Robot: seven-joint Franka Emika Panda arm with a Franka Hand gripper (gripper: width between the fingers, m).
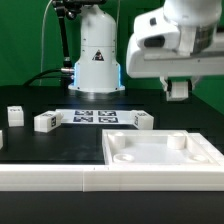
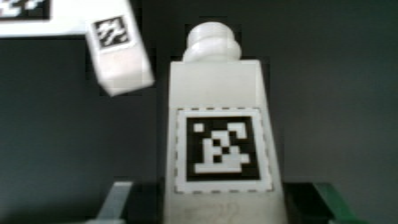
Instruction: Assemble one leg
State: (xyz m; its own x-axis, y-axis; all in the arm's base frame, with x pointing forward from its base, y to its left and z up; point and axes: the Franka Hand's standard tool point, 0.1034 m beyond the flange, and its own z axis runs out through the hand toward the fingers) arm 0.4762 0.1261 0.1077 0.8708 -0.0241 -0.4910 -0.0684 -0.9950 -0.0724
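The gripper (image 1: 178, 90) hangs in the air towards the exterior view's right, above the black table (image 1: 50, 148) and behind the far edge of the big white plate (image 1: 205, 150), with open air between them. In the wrist view the gripper (image 2: 222, 205) pinches the held leg (image 2: 222, 100). The leg lies lengthwise between the two dark fingers (image 2: 119, 200), tagged face to the camera and rounded knob (image 2: 214, 42) pointing away. The spots where finger meets leg are cut off at the picture's edge. Along both long edges of the held leg only dark table shows. Near its knob end a tilted leg (image 2: 116, 55) lies on the table, a dark strip separating the two, with a corner of the marker board (image 2: 22, 10) just beyond it. In the exterior view the marker board (image 1: 100, 117) lies flat in front of the robot's base (image 1: 97, 50). One loose leg (image 1: 140, 120) sits just beside its right end, near the plate's far edge. Two other legs (image 1: 45, 122) (image 1: 16, 115) stand close together on that view's left, with bare table in front of them.
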